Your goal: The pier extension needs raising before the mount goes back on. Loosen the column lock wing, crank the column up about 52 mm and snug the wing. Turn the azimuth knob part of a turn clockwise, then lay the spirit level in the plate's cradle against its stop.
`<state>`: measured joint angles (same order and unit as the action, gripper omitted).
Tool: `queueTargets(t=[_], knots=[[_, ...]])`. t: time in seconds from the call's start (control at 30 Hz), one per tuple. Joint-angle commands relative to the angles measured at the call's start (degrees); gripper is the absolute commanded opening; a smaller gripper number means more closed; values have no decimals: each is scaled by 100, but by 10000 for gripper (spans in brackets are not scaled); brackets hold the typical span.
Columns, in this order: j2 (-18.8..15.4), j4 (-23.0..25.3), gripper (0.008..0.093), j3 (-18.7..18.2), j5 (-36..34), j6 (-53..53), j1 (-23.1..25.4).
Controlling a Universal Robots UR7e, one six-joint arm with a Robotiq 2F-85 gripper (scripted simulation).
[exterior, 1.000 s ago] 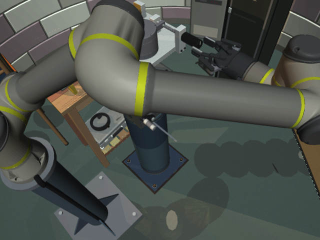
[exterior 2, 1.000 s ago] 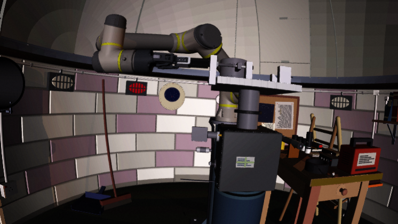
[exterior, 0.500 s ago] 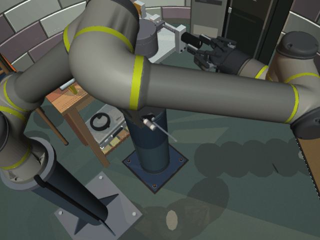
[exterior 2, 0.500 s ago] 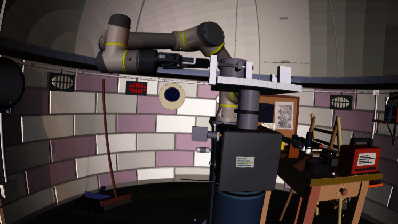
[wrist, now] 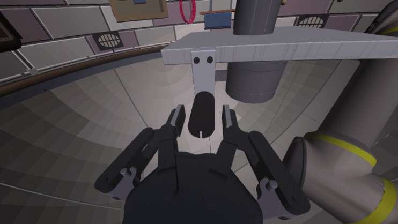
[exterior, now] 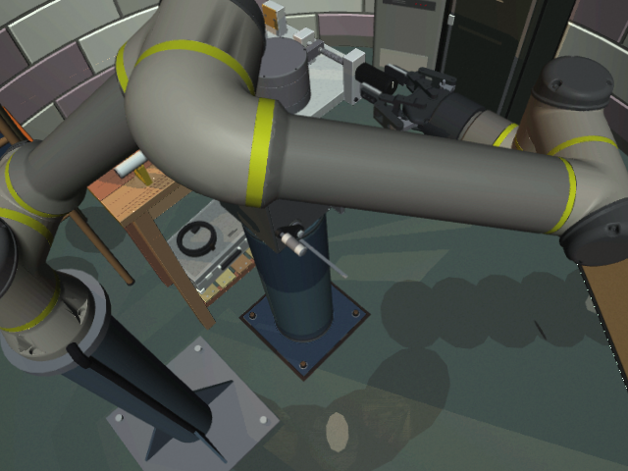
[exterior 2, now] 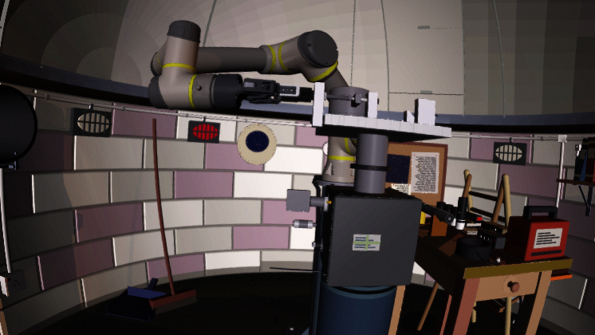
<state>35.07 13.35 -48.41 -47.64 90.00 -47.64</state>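
Note:
The azimuth knob (wrist: pixel 201 115) (exterior: pixel 372 76) (exterior 2: pixel 299 92) is a black ribbed cylinder sticking out sideways from a pale bracket (wrist: pixel 203 72) at the end of the grey top plate (exterior 2: pixel 385 125). My gripper (wrist: pixel 203 117) (exterior: pixel 394 96) (exterior 2: pixel 287 92) is open, level with the knob, and its fingers stand one on each side of the knob's outer end. The column (exterior 2: pixel 371 162) rises from the dark pier box to the plate. The lock wing (exterior 2: pixel 299 199) and crank handle (exterior: pixel 297 244) sit lower on the pier. I cannot make out the spirit level.
The brick dome wall (exterior 2: pixel 208 183) curves behind the pier. A wooden table (exterior 2: pixel 495 258) with a red case and tools stands beside it. A broom (exterior 2: pixel 164 216) leans on the wall. My own arm (exterior: pixel 406 167) crosses above the blue pier base (exterior: pixel 299 289).

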Motion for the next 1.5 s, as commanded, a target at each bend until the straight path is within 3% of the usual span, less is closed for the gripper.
queueTargets(t=[0.0,0.43,1.23,1.47], knots=[[6,0,580,1,1,0,-1],[10,3,575,-5,2,0,1],[10,3,95,-5,2,0,1],[10,3,80,-5,2,-11,1]])
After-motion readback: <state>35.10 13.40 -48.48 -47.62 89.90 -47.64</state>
